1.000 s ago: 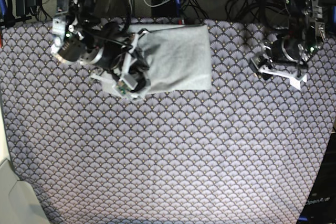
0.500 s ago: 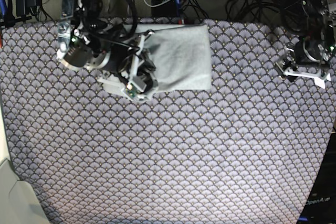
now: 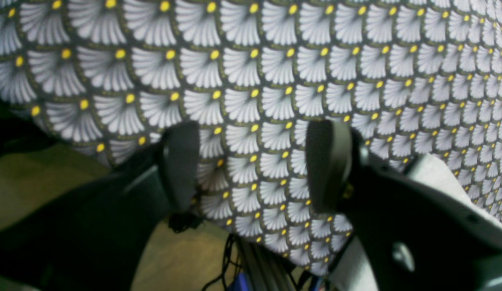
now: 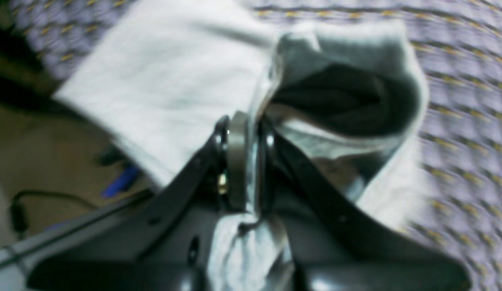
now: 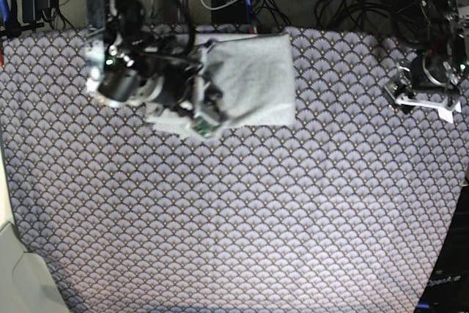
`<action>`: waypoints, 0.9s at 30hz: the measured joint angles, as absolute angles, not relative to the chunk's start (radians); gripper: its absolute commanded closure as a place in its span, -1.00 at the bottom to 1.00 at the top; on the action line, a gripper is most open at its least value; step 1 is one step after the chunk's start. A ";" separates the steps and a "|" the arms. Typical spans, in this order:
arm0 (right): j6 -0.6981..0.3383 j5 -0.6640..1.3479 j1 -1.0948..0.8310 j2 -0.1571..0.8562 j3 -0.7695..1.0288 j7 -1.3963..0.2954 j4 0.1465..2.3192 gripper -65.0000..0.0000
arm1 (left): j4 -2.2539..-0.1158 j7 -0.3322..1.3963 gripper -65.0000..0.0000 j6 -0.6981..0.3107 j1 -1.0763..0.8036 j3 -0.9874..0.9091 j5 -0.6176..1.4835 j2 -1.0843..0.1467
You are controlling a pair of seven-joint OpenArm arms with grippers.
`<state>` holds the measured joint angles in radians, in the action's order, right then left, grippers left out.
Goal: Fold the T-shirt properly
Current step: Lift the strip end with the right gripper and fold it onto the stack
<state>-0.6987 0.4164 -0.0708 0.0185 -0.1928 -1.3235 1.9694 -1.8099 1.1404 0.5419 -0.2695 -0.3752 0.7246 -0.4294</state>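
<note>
Grey cotton is pinched flat between the jaws of the right gripper (image 4: 247,161), which are closed tight on a lifted edge of the T-shirt (image 5: 253,82); a tail of the same cloth hangs back through the claw toward the wrist. Beyond the pinch the fabric opens into a dark hollow, so the claw seems to hold a doubled layer raised off the rest, probably to carry that side over the body of the garment as another fold.

From above, the T-shirt lies at the far edge of the tablecloth (image 5: 242,218), already a compact, roughly rectangular packet with its plain side up. Its long axis appears to run along the table's far edge, with the free end pointing toward the middle and the gripped end under the right arm.

Well apart, near the tablecloth's right edge, the left gripper (image 3: 253,167) hangs with its fingers spread and nothing between them, only pattern showing through the gap. It looks parked clear so the fold can go unobstructed.
</note>
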 measured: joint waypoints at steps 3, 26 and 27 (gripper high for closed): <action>-0.699 0.426 -0.068 0.017 -0.231 -1.307 1.969 1.00 | -1.810 1.141 -0.23 0.542 -0.271 -0.375 0.725 -0.430; -0.699 0.404 -0.059 -0.039 -0.344 -1.119 1.755 1.00 | -1.816 1.141 -0.23 0.542 -0.340 -0.384 0.727 -0.459; -0.699 0.401 -0.059 -0.047 -0.344 -1.117 1.751 1.00 | -1.816 1.142 -0.23 0.540 -0.347 -0.399 0.730 -0.459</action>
<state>-0.6987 0.4011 -0.0593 -0.0475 -0.3443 -1.1172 1.7508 -1.8164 1.1416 0.5404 -0.3466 -0.3992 0.7296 -0.4595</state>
